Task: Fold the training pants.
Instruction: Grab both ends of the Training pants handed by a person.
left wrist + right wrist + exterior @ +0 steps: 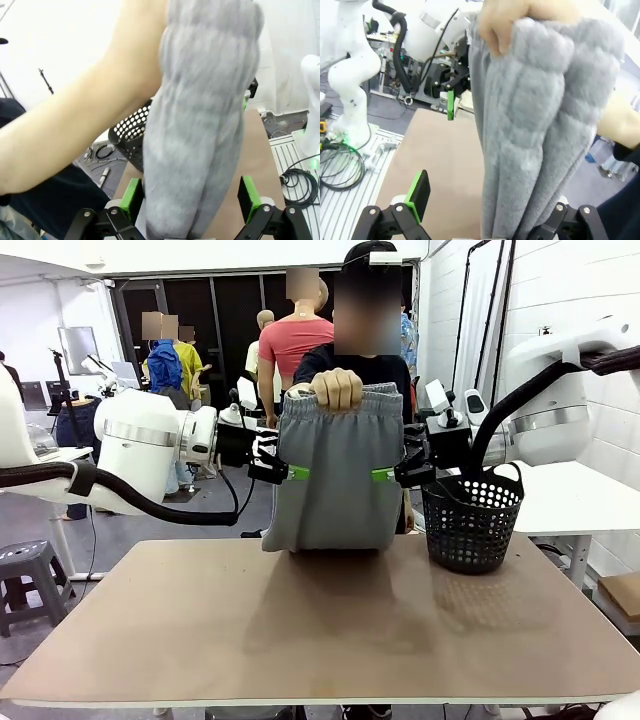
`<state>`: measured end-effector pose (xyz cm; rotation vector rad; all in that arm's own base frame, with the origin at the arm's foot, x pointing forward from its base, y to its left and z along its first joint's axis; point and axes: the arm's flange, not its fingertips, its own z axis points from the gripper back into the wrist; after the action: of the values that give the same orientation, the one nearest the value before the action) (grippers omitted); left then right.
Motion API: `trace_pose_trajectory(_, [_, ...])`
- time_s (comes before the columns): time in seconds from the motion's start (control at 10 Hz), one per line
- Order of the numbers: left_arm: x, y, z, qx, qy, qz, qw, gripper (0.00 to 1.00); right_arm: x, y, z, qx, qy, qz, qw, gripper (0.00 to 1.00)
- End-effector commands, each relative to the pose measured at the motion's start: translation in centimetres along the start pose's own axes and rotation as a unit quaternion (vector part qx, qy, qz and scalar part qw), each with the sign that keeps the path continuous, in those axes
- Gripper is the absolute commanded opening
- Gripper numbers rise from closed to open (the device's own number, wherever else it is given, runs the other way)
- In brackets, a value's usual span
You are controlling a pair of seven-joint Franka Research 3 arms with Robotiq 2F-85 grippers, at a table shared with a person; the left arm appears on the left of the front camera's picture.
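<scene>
Over the table (300, 620), we judged the training pants (335, 475) soft, light; left gripper (290, 470) and right gripper (392, 474), both released, could pinch their sides.

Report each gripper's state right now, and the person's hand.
Left gripper: open, straddling the training pants.
Right gripper: open, also around the pants.
Person's hand: holding the pants up from the top.

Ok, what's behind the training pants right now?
The person stands right behind the training pants, one hand gripping the waistband at the top. Their dark shirt shows above it; much of what's lower is covered by the cloth, but the other arm shows just beside its right edge.
</scene>
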<state>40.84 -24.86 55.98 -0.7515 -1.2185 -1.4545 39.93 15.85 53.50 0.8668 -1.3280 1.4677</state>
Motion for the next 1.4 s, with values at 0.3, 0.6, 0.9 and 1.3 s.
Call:
trace_pose_trajectory(0.3, [0.3, 0.2, -0.7, 0.003, -0.049, 0.011, 0.999, 1.0, 1.1, -1.1, -0.4, 0.027, -0.062, -0.01, 0.998, 1.0])
trace_pose_trajectory(0.6, [1.2, 0.3, -1.3, -0.019, -0.077, 0.023, 0.997, 1.0, 1.9, -1.7, -0.5, 0.029, -0.09, -0.02, 0.995, 1.0])
trace_pose_trajectory(0.9, [1.7, 0.8, -1.3, -0.025, -0.089, 0.044, 0.995, 1.0, 2.0, -2.3, -1.1, 0.019, -0.08, -0.031, 0.996, 1.0])
trace_pose_trajectory(1.3, [1.6, 1.1, -1.2, -0.035, -0.11, 0.065, 0.991, 0.61, 1.4, -2.6, -1.3, 0.016, -0.07, -0.062, 0.996, 0.6])
